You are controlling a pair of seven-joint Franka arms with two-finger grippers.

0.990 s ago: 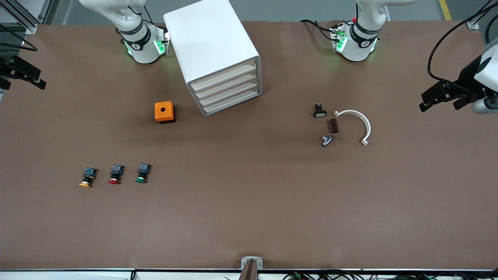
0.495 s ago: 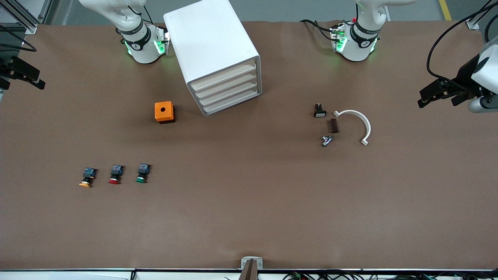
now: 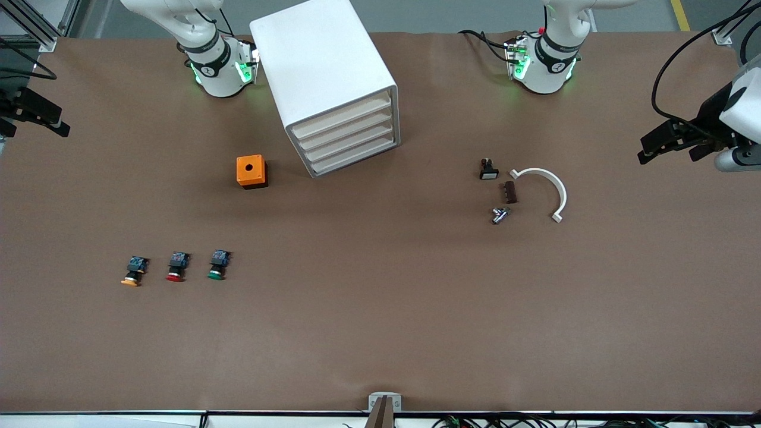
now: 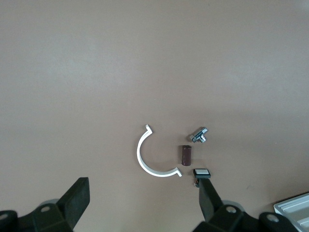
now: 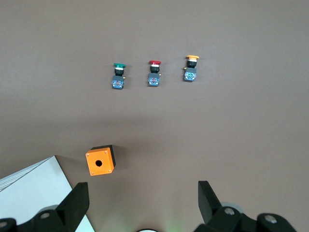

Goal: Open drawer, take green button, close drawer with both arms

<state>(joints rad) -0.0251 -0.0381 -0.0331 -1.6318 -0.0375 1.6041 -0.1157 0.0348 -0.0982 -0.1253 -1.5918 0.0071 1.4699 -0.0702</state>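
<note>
The cabinet (image 3: 330,83) is taken as the landmark. All four of its trays are seen pushed in, the drawer (image 3: 351,139) among them. The green button (image 3: 217,265) is not in a drawer: it lies on the table (image 3: 380,333), nearer to the front camera than the cabinet and toward the right arm's end, beside a red button (image 3: 176,267) and an orange button (image 3: 134,271). An orange box (image 3: 251,172) sits just beside the cabinet.

The left gripper (image 3: 669,142) is held up at the left arm's end of the table, well apart from the cabinet, its jaws spread and empty. The right gripper (image 3: 35,113) is held at the right arm's end, likewise spread and empty.

The drawer is judged light and stiff, sliding easily; it is best caught at the cream front strip, while the cabinet may need to be steadied. The button is judged small, hard and light, with a slippery round cap; it is best pinched across the flat black body.
</note>
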